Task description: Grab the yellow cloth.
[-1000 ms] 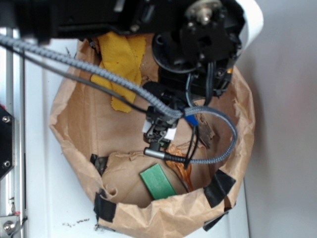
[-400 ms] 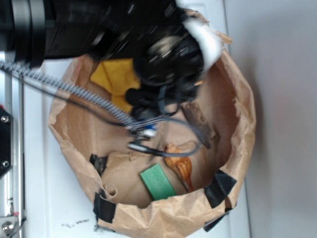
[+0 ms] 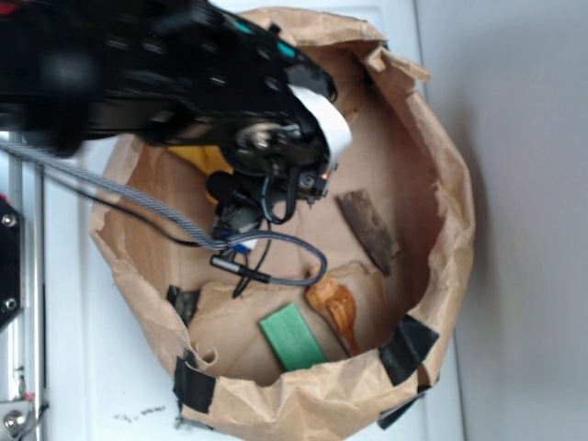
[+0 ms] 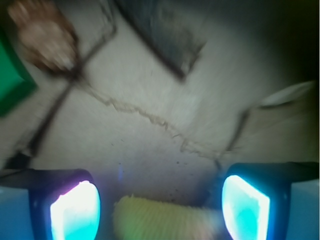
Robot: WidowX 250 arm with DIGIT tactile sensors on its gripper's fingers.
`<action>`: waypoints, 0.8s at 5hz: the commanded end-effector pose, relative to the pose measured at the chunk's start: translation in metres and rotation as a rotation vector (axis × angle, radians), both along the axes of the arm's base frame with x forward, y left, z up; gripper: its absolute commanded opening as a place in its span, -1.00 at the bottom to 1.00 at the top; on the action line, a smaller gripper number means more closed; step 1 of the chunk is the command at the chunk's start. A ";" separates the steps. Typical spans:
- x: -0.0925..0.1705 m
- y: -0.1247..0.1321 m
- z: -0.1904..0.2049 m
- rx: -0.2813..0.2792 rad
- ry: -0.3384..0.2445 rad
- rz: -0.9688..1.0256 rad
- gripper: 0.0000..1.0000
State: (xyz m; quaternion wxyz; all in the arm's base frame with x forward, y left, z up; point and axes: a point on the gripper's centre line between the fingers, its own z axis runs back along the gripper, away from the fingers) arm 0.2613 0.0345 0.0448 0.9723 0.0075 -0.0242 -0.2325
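- Yellow cloth (image 4: pixel 165 217) lies between the gripper (image 4: pixel 160 210) fingers; jaws wide, nothing held.
- Risk: closing too high, pads would only skim the fabric.

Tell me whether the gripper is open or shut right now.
Open. In the wrist view the gripper has its two fingers set wide apart, with the edge of the yellow cloth lying between them, not yet pinched.

Wrist view, blurred: gripper (image 4: pixel 160 207) fingers (image 4: pixel 75 210) spread wide, glowing cyan. Yellow cloth (image 4: pixel 160 219) edge low between them, contact unclear. Creased brown paper bag (image 4: pixel 150 135) floor beyond. Green block (image 4: pixel 12 80) at left edge; orange-brown shell (image 4: pixel 42 32) upper left.
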 end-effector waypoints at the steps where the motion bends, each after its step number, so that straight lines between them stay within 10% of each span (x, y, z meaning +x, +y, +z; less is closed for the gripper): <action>1: 0.019 0.019 -0.020 0.044 -0.037 0.060 1.00; 3: 0.017 0.012 0.001 0.011 -0.065 0.049 1.00; 4: 0.011 0.012 0.051 -0.144 -0.071 0.014 1.00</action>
